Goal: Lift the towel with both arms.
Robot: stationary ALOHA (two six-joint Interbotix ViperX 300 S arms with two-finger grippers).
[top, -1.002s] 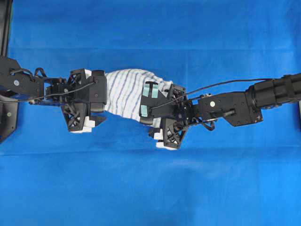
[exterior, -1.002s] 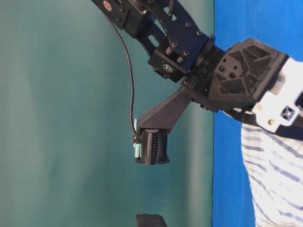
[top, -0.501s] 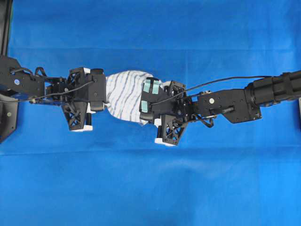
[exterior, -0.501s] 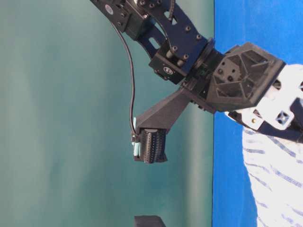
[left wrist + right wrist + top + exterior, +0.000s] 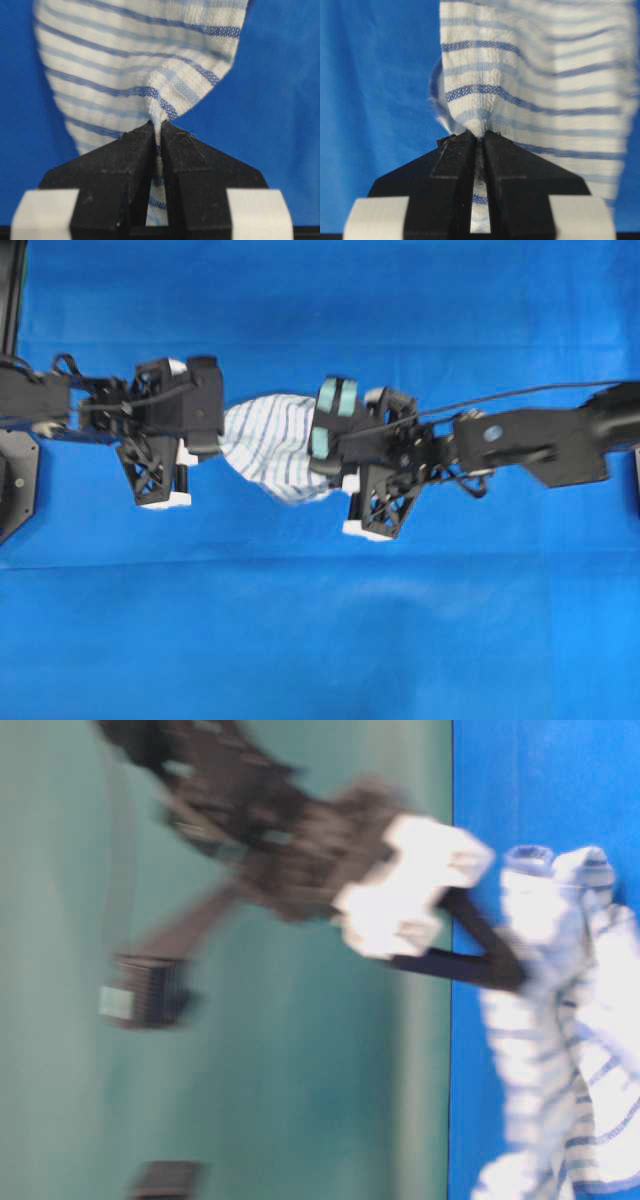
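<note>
Overhead view: small white woven towel (image 5: 272,436) with thin blue and grey stripes hangs bunched between the two black two-finger grippers, just above centre of the plain bright blue cloth (image 5: 320,640) covering the table.

Left gripper (image 5: 222,430), black with white plastic fittings, sits at the towel's 9 o'clock edge. Left wrist view: its jaws are nearly closed, pinching a fold of the towel (image 5: 145,75), with striped fabric showing in the slit between the fingers (image 5: 125,165).

Right gripper (image 5: 318,440), black with teal patches on its housing, sits at the towel's 3 o'clock edge. Right wrist view: jaws likewise pressed nearly together on a gathered fold of towel (image 5: 530,85), cloth visible between the fingers (image 5: 515,170). Blue cloth (image 5: 375,100) lies behind the towel.

Table-level view: heavily motion-blurred. Towel (image 5: 560,1020) appears bunched at 3 to 5 o'clock of the frame, a dark finger reaching into its upper part. Which arm this is, cannot tell.

No readable writing, labels or brand marks in any view; blur hides small detail.
</note>
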